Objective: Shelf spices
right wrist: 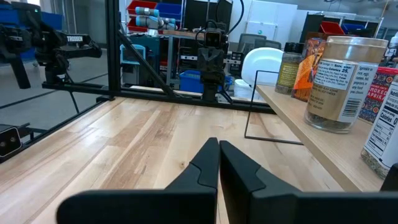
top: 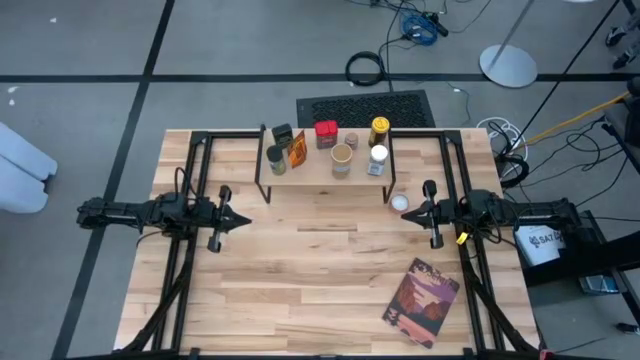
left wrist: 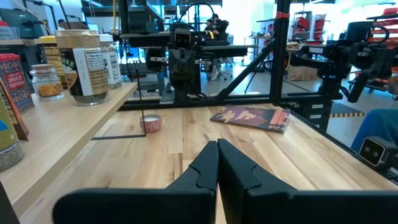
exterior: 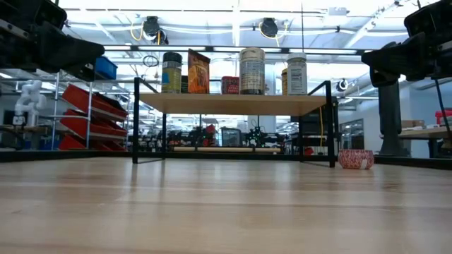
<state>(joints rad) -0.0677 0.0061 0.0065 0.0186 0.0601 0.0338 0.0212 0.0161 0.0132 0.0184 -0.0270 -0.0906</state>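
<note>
step: last spice | eight spices (top: 326, 147) on shelf (top: 310, 180); one small tin (top: 399, 203) on surface (top: 320, 270) beside shelf's right leg | my left hand (top: 243, 220), right hand (top: 409, 213) closed, empty | next: I keep both hands still and shut, leave tin

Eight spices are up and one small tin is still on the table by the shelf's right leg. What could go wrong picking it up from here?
The small tin sits close to the shelf leg, so the shut right gripper may clip the leg. The shelf top is crowded; placing it could topple the tan-lidded jar.
</note>
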